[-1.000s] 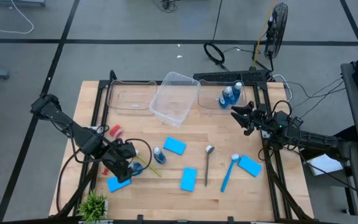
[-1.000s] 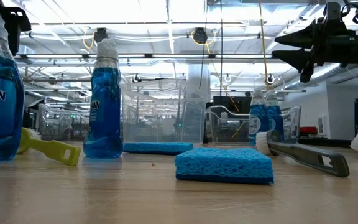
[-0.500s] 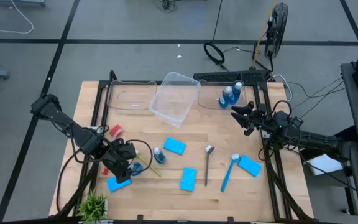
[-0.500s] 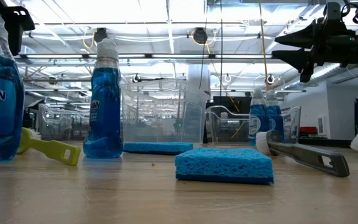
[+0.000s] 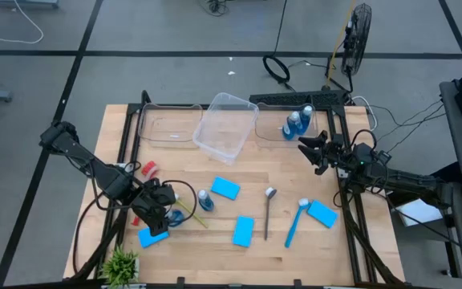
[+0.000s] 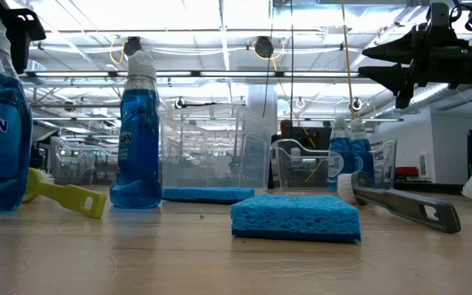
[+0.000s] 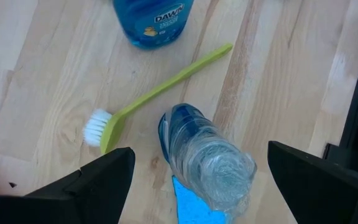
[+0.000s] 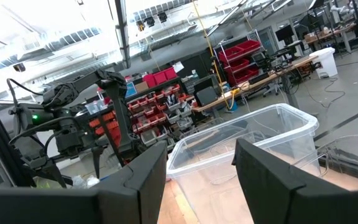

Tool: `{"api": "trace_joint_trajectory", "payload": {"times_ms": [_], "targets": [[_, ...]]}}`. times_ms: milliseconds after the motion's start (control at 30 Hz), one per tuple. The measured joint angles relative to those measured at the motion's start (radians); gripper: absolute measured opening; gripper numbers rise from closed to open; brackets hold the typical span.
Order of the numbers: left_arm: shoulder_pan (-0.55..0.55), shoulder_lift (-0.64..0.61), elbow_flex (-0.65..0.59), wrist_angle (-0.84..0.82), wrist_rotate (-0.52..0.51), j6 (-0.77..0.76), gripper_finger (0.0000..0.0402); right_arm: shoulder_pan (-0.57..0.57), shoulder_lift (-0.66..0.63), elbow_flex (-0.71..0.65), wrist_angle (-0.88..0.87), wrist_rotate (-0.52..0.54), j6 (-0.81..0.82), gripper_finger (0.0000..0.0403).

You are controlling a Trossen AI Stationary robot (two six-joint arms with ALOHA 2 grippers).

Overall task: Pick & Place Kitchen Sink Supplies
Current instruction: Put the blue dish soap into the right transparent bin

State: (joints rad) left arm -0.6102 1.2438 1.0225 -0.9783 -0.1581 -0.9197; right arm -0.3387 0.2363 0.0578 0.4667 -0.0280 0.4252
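High view: left gripper (image 5: 169, 215) low over the near-left of the table (image 5: 359, 265), jaws spread wide and empty, straddling an upright bottle (image 5: 176, 216); left wrist view looks down on the same bottle's clear cap (image 7: 219, 171) between the fingers (image 7: 98, 180), with nothing yet touching it; a second bottle (image 5: 204, 200) stands just beside, and a yellow brush (image 7: 157, 93) lies between the two; a sponge (image 5: 152, 237) lies partly under the gripper. Handling, as a judgement: the bottle is probably thin, smooth plastic holding liquid, so moderately heavy, slippery and somewhat squashy; best taken across the body below the cap, firmly but without crushing; the sponges (image 5: 225, 189) look soft and light, the brushes stiff, thin and light, best pinched mid-handle. Right gripper (image 5: 315, 154) hovers above the far-right of the table near the bin (image 5: 282, 135) that holds two bottles (image 5: 297, 122); its jaws stand partly apart with nothing between them. Room: a plant (image 5: 120, 262) and the near table edge lie close behind the left gripper; a red item (image 5: 147, 168) sits beside the arm; a tilted clear tub (image 5: 225, 128) and a flat tray (image 5: 167, 127) line the far edge; the middle of the table, with grey-handled brush and blue brush (image 5: 295, 221), leaves open lanes for carrying.
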Motion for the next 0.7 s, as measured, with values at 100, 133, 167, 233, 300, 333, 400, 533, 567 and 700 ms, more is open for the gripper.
{"api": "trace_joint_trajectory", "payload": {"times_ms": [100,133,167,233,300,333,400,533,567,700], "targets": [[0.0,0.0,0.0,0.0,0.0,0.0,0.0365,0.0,0.0,0.0,0.0,0.0,0.0,0.0178],[0.0,0.0,0.0,-0.001,0.0,0.004,0.0365,0.0,0.0,0.0,0.0,0.0,0.0,0.0178],[0.0,0.0,0.0,-0.004,0.0,0.006,0.0365,0.0,0.0,0.0,0.0,0.0,0.0,0.0178],[0.0,0.0,0.0,-0.014,0.0,0.004,0.0365,0.0,0.0,0.0,0.0,0.0,0.0,0.0178],[0.0,0.0,0.0,-0.016,0.0,0.002,0.0365,0.0,0.0,0.0,0.0,0.0,0.0,0.0178],[0.0,0.0,0.0,-0.016,0.0,0.002,0.0365,0.0,0.0,0.0,0.0,0.0,0.0,0.0178],[0.0,0.0,0.0,-0.016,-0.007,0.004,0.0365,0.0,0.0,0.0,0.0,0.0,0.0,0.0178],[0.0,0.0,0.0,-0.016,-0.011,0.004,0.0365,0.0,0.0,0.0,0.0,0.0,0.0,0.0178],[0.0,0.0,0.0,-0.016,-0.016,0.004,0.0365,0.0,0.0,0.0,0.0,0.0,0.0,0.0178],[0.0,0.02,0.0,-0.015,-0.026,0.004,0.0365,0.0,0.0,0.0,0.0,0.0,0.0,0.0178]]}}
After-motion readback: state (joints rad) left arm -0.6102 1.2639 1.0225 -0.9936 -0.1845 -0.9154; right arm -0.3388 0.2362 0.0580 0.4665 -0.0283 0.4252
